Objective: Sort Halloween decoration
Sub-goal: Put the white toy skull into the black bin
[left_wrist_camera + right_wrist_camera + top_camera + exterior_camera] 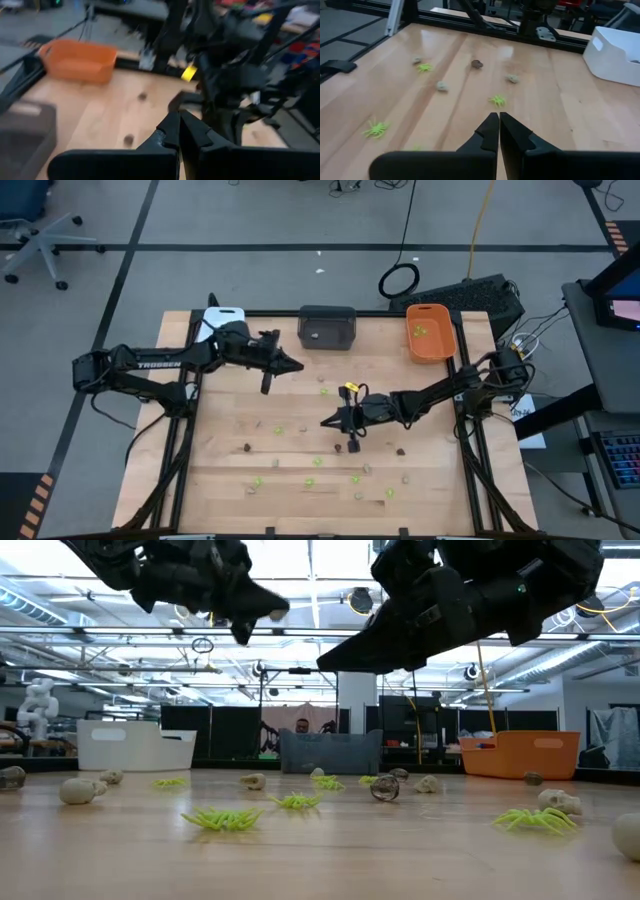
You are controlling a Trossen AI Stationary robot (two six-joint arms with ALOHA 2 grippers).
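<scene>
The Halloween decoration lies scattered on the wooden table (220, 420): lime green spiders (318, 461) (222, 820) (497, 101), pale skulls (367, 468) (80, 790) (441, 86) and dark pieces (245, 447) (477, 64). My left gripper (297, 366) (178, 122) hangs shut above the far middle of the table, near the dark grey tray (327, 327); a small pale brown piece shows at its fingertips. My right gripper (325, 422) (498, 122) is shut over the table's middle, pointing toward the left edge, clear of the pieces.
Three trays stand along the far edge: white (222, 320) (615, 55) at the left, dark grey in the middle, orange (430, 332) (77, 60) at the right with green pieces in it. The two arms' tips are close together over the table's middle.
</scene>
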